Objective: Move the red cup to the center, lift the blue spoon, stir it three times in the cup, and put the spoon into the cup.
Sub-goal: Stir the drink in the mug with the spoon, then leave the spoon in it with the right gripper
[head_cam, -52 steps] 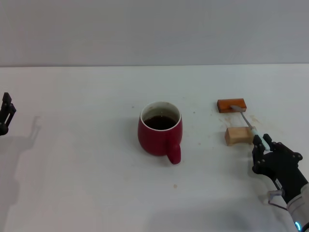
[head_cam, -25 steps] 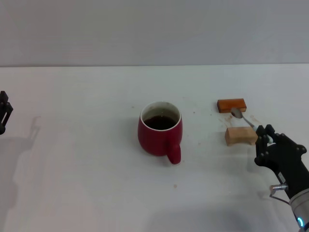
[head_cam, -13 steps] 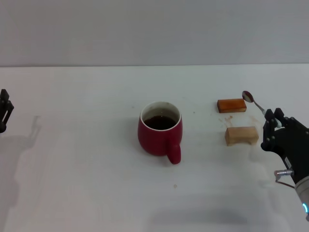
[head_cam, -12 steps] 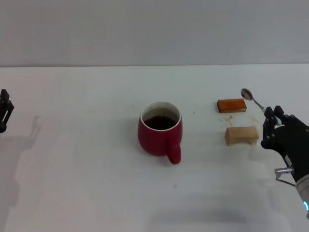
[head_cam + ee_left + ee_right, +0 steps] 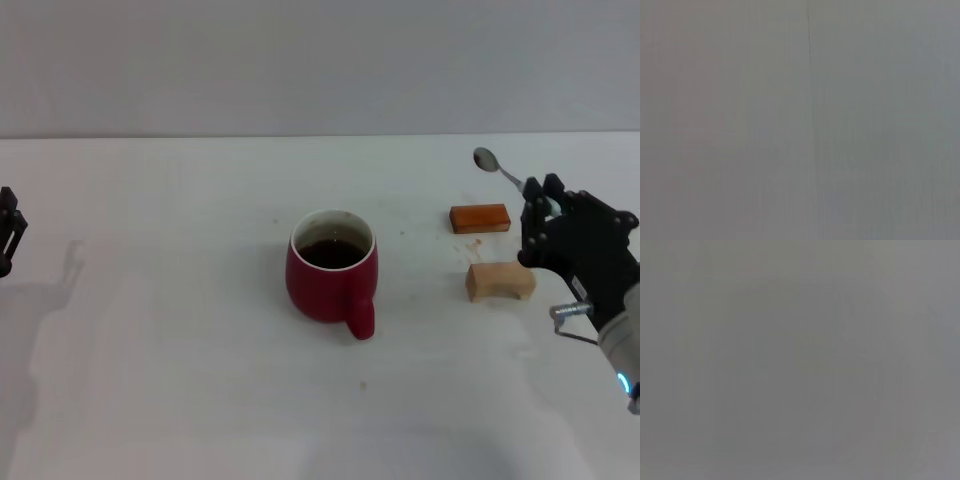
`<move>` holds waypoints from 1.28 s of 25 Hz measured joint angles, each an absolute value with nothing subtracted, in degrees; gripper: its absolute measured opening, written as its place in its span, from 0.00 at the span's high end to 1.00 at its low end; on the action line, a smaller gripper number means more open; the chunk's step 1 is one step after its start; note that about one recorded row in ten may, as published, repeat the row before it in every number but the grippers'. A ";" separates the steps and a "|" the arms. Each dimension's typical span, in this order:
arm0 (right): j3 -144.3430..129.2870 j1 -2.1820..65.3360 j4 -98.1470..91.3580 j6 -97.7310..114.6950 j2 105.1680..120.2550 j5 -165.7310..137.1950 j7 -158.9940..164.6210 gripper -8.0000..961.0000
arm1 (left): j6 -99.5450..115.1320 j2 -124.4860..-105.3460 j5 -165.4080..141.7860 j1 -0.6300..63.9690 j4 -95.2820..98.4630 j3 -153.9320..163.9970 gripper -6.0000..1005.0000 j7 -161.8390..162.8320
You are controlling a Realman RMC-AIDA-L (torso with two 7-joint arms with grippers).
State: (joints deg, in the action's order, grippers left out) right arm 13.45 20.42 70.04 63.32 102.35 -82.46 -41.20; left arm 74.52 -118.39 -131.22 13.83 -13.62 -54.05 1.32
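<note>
Black right gripper (image 5: 543,212), raised above the table (image 5: 180,400), clenched on blue spoon (image 5: 497,168), bowl up-left. Red cup (image 5: 331,272) well left of it. Left gripper (image 5: 8,232) parked at left edge.

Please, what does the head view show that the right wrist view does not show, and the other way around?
Only the head view shows the scene: the red cup with dark liquid at the table's middle, the right pincer shut on the blue spoon held in the air, two small blocks below it, and the left pincer at the table's left edge. Only the right wrist view: nothing, just plain grey. Shared: no recognisable thing.
</note>
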 joint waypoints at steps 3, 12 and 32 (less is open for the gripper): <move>17.98 18.63 75.50 57.85 101.44 -82.46 -47.07 0.87 | 74.52 -118.39 -131.21 13.81 -13.55 -54.05 0.16 1.32; 40.11 6.19 88.69 30.13 105.60 -82.17 -69.31 0.87 | 74.53 -118.39 -131.22 13.71 -13.37 -54.05 0.16 1.32; 66.74 0.36 95.52 -15.75 114.25 -107.58 -44.48 0.87 | 74.61 -118.39 -131.55 13.46 -13.81 -53.92 0.16 1.32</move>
